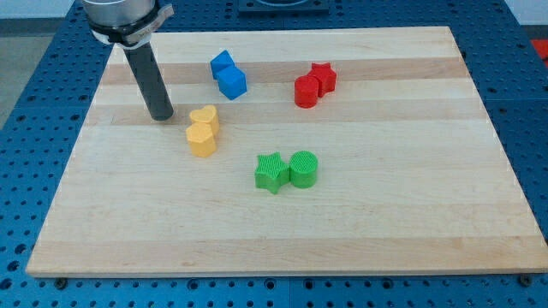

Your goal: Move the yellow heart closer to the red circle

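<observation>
Leftmost, my tip [162,116] rests on the wooden surface [385,231], a bare rod with nothing gripped, just left of the yellow heart [205,117]. Touching below it sits a yellow block [201,140]. Farther right, well apart, the red circle [306,91] touches a red star [324,78].

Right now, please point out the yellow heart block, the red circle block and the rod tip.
yellow heart block [205,116], camera view, top face.
red circle block [306,89], camera view, top face.
my tip [162,116], camera view, rod's lower end.
</observation>
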Motion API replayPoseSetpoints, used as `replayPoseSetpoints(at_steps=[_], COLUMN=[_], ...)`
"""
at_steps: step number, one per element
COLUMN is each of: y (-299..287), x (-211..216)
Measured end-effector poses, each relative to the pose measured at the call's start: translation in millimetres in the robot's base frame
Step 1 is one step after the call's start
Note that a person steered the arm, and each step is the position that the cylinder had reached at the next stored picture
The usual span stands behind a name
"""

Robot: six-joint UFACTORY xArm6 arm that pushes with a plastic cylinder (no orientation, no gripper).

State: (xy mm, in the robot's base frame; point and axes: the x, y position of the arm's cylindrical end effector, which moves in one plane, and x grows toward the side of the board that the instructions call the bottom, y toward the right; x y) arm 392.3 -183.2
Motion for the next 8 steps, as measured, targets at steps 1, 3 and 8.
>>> replayPoseSetpoints(at_steps=[1, 3, 8], y=[14, 96, 132], x=[19, 23, 14])
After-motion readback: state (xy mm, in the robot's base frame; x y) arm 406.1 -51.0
